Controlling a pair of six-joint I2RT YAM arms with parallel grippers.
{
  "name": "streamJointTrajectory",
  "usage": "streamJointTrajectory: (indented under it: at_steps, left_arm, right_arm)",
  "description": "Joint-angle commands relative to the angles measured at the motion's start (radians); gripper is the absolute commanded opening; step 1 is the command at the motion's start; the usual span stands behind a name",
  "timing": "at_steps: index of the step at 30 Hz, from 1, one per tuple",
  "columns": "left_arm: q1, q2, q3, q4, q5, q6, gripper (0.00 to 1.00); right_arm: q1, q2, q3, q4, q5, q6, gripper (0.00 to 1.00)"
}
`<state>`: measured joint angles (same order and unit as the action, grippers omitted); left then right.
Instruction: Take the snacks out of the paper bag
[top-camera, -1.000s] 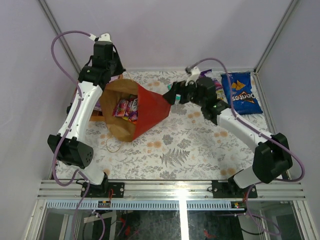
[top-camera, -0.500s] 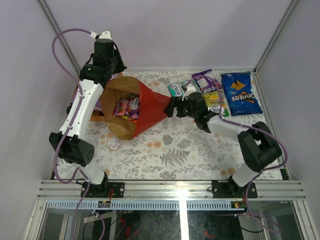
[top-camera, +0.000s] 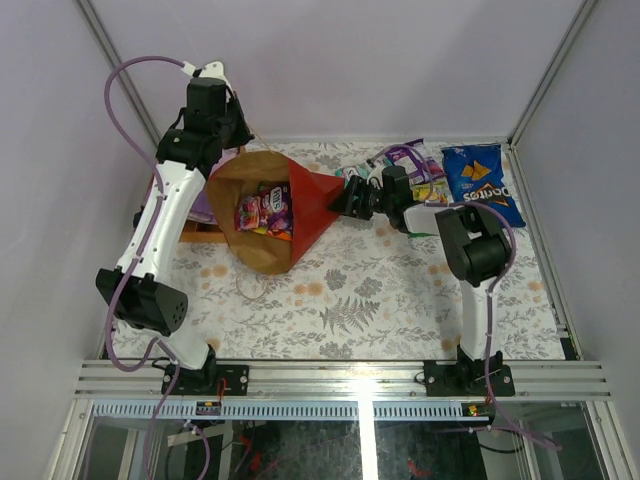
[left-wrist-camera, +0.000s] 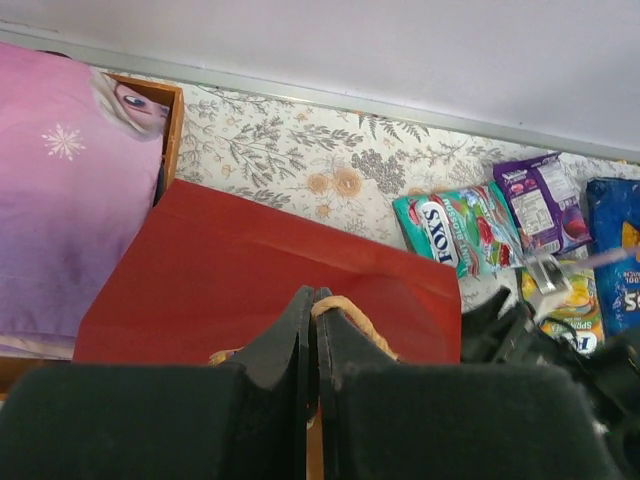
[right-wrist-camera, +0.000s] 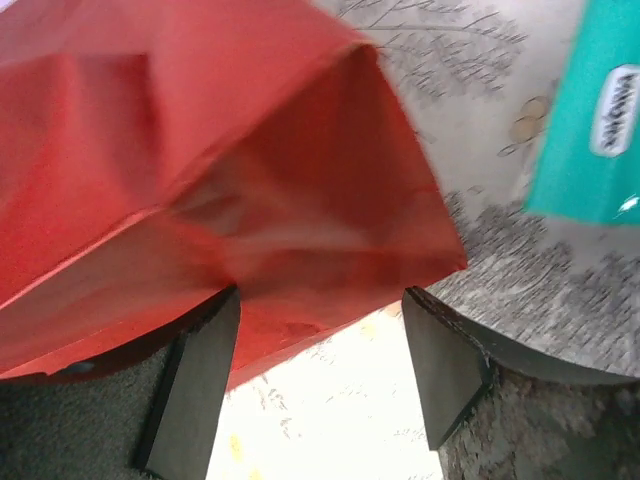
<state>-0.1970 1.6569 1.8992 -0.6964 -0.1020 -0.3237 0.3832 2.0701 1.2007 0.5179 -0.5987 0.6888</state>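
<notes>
The red paper bag (top-camera: 312, 203) lies on its side with its brown mouth (top-camera: 250, 240) toward the left, and several snack packets (top-camera: 266, 212) show inside. My left gripper (top-camera: 236, 143) is above the mouth, shut on the bag's string handle (left-wrist-camera: 345, 310). My right gripper (top-camera: 347, 200) is open at the bag's closed end. In the right wrist view the bag's bottom corner (right-wrist-camera: 300, 220) sits between the spread fingers of that gripper (right-wrist-camera: 320, 305). A blue chip bag (top-camera: 482, 185), a purple packet (top-camera: 404, 156) and a teal packet (left-wrist-camera: 455, 228) lie on the cloth behind it.
A pink-purple cloth (left-wrist-camera: 60, 190) on an orange box (left-wrist-camera: 170, 120) sits at the far left beside the bag. A yellow-green packet (left-wrist-camera: 575, 315) lies by the blue bag. The flowered table cover (top-camera: 380, 290) spreads toward me. Metal frame posts stand at the back corners.
My right arm has folded in and its gripper has moved down onto the bag's closed end. The bag's mouth has shifted slightly right. My left gripper has kept the handle.
</notes>
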Motion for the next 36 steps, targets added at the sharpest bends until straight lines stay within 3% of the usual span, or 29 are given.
streamJointTrajectory:
  at_steps: [1,12,15,18,21,27,31,36]
  left_arm:
    - [-0.038,-0.044,-0.012,0.061,0.006,0.033,0.0]
    - [-0.196,-0.017,0.012,0.061,-0.047,0.059,0.0]
    - [-0.222,-0.006,0.011,0.061,-0.058,0.048,0.0]
    - [-0.229,0.013,-0.001,0.061,-0.076,0.034,0.0]
    - [-0.229,0.025,-0.023,0.062,-0.107,0.015,0.0]
    - [-0.229,0.036,-0.038,0.051,-0.198,0.006,0.0]
    - [-0.227,0.039,-0.043,0.036,-0.235,0.007,0.0]
    - [-0.224,0.037,-0.056,0.035,-0.236,0.014,0.0]
  right_arm:
    - [-0.024,0.115,0.174,0.058,-0.124,0.098,0.72]
    - [-0.073,0.317,0.577,-0.151,-0.208,0.071,0.75]
    - [-0.086,0.348,0.694,-0.283,-0.242,0.033,0.79]
    - [-0.088,0.363,0.828,-0.444,-0.27,-0.047,0.84]
    - [-0.087,0.369,0.906,-0.502,-0.297,-0.072,0.89]
    - [-0.087,0.466,1.096,-0.65,-0.308,-0.105,0.89]
    - [-0.109,0.343,1.0,-0.693,-0.207,-0.189,0.9]
    - [-0.183,0.001,0.618,-0.569,0.081,-0.122,0.93]
